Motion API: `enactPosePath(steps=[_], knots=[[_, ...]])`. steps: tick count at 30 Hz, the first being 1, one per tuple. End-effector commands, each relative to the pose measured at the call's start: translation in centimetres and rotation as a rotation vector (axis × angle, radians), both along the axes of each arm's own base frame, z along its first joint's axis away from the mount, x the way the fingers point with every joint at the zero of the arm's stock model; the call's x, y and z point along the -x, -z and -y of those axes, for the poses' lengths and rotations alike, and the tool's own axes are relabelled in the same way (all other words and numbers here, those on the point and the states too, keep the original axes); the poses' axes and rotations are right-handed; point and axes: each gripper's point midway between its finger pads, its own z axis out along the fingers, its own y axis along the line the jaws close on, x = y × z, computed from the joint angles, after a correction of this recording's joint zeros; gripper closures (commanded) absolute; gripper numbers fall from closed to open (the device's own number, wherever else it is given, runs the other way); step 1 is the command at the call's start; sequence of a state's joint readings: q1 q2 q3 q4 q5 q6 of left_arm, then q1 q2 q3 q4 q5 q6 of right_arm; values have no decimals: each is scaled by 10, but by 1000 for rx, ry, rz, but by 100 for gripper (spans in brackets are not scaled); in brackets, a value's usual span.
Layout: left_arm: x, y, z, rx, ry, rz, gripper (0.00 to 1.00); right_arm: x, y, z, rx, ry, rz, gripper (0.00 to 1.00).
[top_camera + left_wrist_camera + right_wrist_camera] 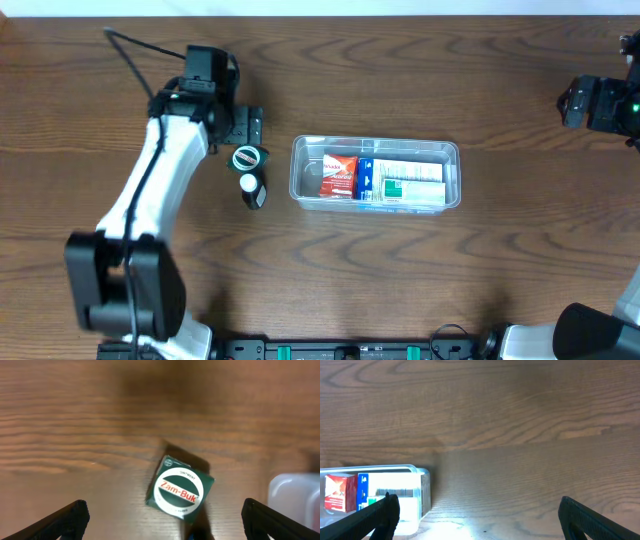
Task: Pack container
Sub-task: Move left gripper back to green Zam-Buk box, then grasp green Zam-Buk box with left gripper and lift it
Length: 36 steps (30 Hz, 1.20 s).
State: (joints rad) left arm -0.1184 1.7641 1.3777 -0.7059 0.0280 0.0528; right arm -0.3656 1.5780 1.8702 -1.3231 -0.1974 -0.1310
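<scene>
The clear plastic container (450,160) sits at the table's centre and holds a red packet (340,175) and a blue-and-white box (402,180). A green Zam-Buk box (247,157) lies left of it, with a small dark bottle with a white cap (252,188) just below. My left gripper (244,127) is open and empty, hovering just behind the Zam-Buk box (180,488), which lies ahead between its fingers (165,525). My right gripper (572,102) is open and empty at the far right, well away from the container (417,485); its fingers (477,520) frame bare table.
The container's corner (295,502) shows at the right edge of the left wrist view. The left arm's cable (140,55) trails at the back left. The rest is brown wood table (450,280).
</scene>
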Motion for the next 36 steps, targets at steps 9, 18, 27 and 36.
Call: enactPosePath(steps=[9,18,27,36], knots=[[-8,62,9,-29,208,-110,2,0,1,3,-9,19,-2,1],[4,100,7,-40,245,-209,2,0,1,3,-9,19,-2,1],[8,110,7,-49,273,-227,1,0,1,3,-9,19,-2,1],[7,110,4,1,40,-229,25,0,1,3,-9,19,-2,1]])
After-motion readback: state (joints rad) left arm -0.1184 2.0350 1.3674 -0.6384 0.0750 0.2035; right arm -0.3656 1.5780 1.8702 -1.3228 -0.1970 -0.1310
